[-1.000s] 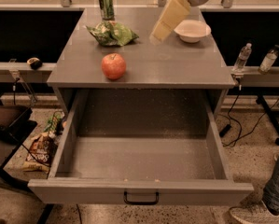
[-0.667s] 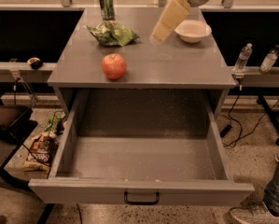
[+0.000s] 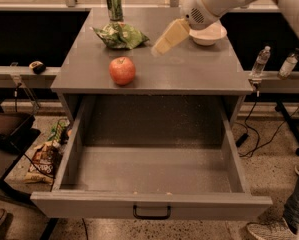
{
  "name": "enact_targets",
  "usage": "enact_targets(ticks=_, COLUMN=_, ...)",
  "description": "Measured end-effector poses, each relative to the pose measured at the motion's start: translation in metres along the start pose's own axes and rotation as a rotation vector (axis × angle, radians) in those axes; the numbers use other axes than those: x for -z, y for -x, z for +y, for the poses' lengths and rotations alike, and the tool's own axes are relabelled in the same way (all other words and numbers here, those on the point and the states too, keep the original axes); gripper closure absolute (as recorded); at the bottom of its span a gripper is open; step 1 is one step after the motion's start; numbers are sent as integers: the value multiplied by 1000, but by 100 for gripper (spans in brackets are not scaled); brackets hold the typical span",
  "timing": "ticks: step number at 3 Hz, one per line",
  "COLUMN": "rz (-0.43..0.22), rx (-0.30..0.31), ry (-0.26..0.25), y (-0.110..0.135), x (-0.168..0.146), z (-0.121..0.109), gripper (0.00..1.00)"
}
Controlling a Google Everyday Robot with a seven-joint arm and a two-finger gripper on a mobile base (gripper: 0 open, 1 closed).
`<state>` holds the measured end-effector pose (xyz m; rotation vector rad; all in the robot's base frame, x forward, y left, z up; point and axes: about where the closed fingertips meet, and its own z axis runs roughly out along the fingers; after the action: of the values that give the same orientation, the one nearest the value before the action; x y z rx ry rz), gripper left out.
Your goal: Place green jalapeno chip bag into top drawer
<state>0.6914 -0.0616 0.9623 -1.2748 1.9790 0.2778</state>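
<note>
The green jalapeno chip bag lies crumpled on the grey cabinet top, at the back left. The top drawer is pulled fully open below the cabinet top, and nothing lies in it. Its black handle sits at the centre of the front panel. My gripper hangs cream-coloured from the white arm above the cabinet top. It is just right of the bag and apart from it, tilted down to the left, and it holds nothing.
A red apple sits near the top's front edge, in front of the bag. A tall green can stands behind the bag. A white bowl is at the back right. Bottles stand on the right ledge. A snack bag and cables lie on the floor at left.
My gripper has moved a little left and lower, closer to the green chip bag. The bag, apple and drawer have not moved.
</note>
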Motion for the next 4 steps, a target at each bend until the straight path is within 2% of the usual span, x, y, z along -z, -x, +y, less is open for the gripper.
enact_targets(ticks=1, rz=-150, rx=-87, ry=-21, y=1, x=-57, z=-35, gripper=0)
enact_targets(ticks=2, rz=-263, rx=-134, ry=-37, y=13, x=-101, z=-69, gripper=0)
enact_targets(ticks=3, rz=-316, rx=-142, ry=-17, y=31, x=-145, z=-91, gripper=0)
enact_targets(ticks=4, rz=-336, rx=-162, ry=20, y=52, x=-179, z=-94, gripper=0)
